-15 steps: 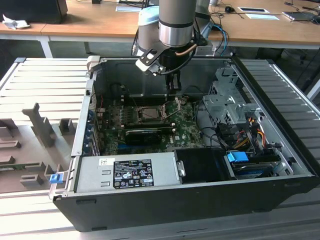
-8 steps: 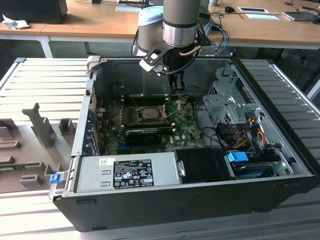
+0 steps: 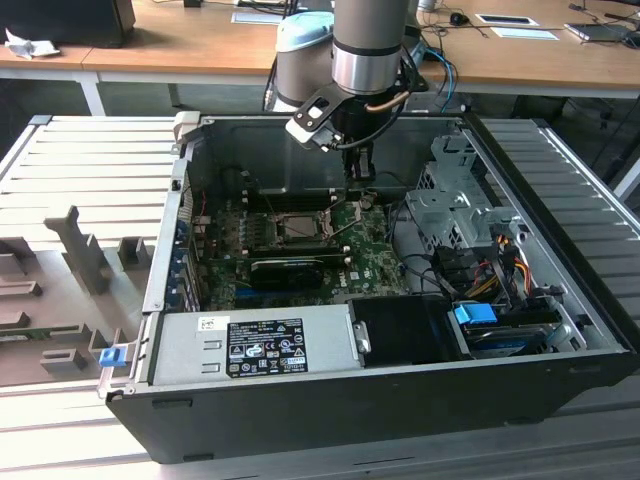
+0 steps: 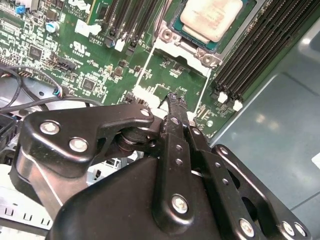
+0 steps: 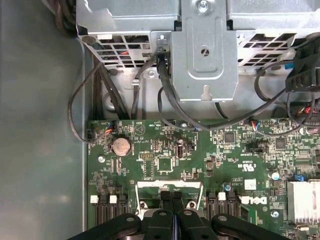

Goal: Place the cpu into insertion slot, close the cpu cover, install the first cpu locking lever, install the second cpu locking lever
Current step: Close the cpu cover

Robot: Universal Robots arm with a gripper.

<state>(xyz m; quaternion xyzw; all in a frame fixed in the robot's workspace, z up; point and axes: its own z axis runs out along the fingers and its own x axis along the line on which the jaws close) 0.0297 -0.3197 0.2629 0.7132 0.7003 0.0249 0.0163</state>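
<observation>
The cpu (image 4: 212,17) lies flat in its socket on the green motherboard (image 4: 75,55), silver-grey top facing up. A grey metal frame, the cpu cover (image 4: 186,45), stands open, swung up off it. In the exterior view the socket (image 3: 300,226) is in the middle of the open computer case. My gripper (image 3: 358,175) hangs over the board toward the back wall, to the exterior view's right of the socket. Its black fingers are pressed together with nothing between them, as both wrist views show (image 4: 175,97) (image 5: 172,192). The tips hover a little beyond the socket's edge. I can make out a locking lever, a thin metal arm beside the socket.
A metal drive cage (image 3: 450,200) with dangling black cables (image 5: 165,95) stands on the exterior view's right. A long black card (image 3: 290,266) lies in front of the socket, and the power supply (image 3: 250,345) runs along the front. Memory slots (image 4: 260,50) flank the socket.
</observation>
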